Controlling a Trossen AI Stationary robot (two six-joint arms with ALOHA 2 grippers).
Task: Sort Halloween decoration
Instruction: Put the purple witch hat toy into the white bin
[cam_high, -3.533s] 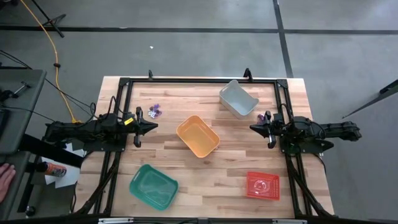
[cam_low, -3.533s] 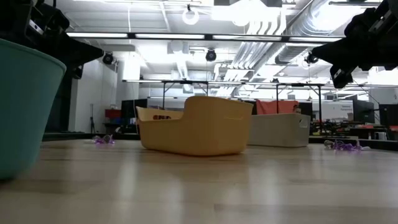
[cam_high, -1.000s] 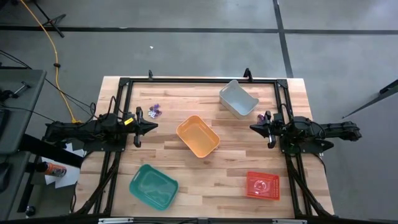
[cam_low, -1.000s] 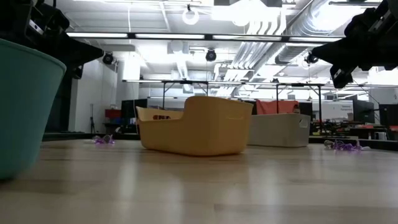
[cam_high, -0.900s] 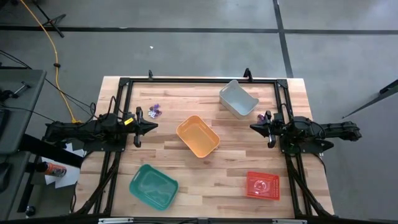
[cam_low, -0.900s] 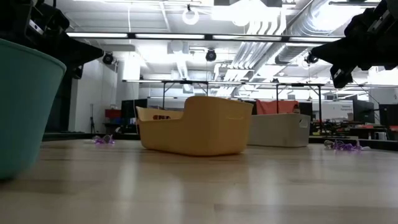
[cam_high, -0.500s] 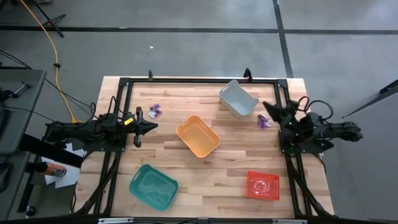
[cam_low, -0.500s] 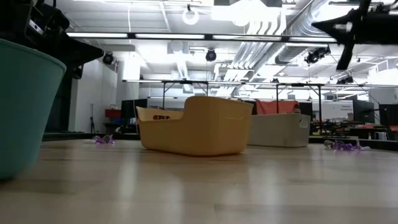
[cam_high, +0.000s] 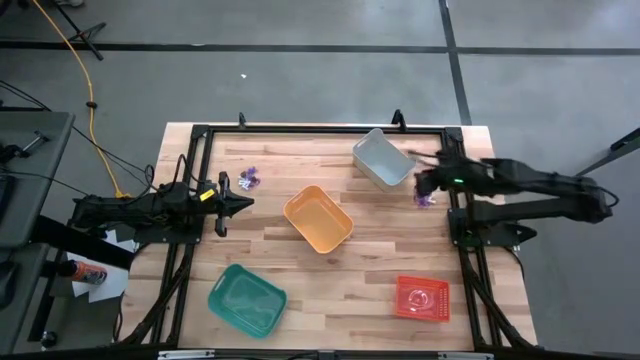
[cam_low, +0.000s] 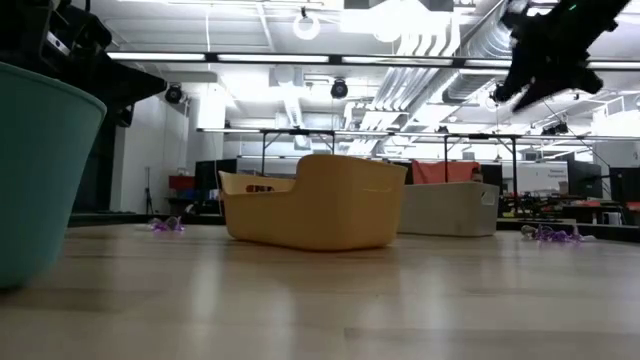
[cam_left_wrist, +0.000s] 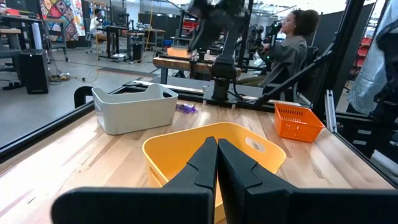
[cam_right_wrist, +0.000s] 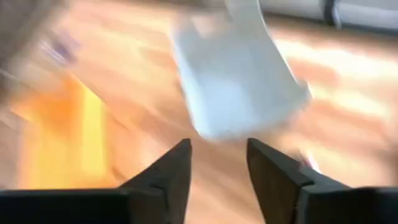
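high view: purple trinkets (cam_high: 426, 198) on worktop (cam_high: 300, 270) just beside grey bin (cam_high: 383, 158); second purple clump (cam_high: 249, 177) well apart, far side of orange bin (cam_high: 318, 219). Right gripper (cam_high: 421, 184) over the near clump, holding nothing.
low view: clump (cam_low: 556, 234) flat on worktop beside grey bin (cam_low: 448, 208).
left wrist view: left gripper (cam_left_wrist: 216, 163) fingers clenched, empty, facing orange bin.
right wrist view: fingers (cam_right_wrist: 171, 171) parted, nothing between, grey bin (cam_right_wrist: 236, 81) ahead.
handling: likely light, small, stiff plastic, may skid; pinch low across the body, one piece.
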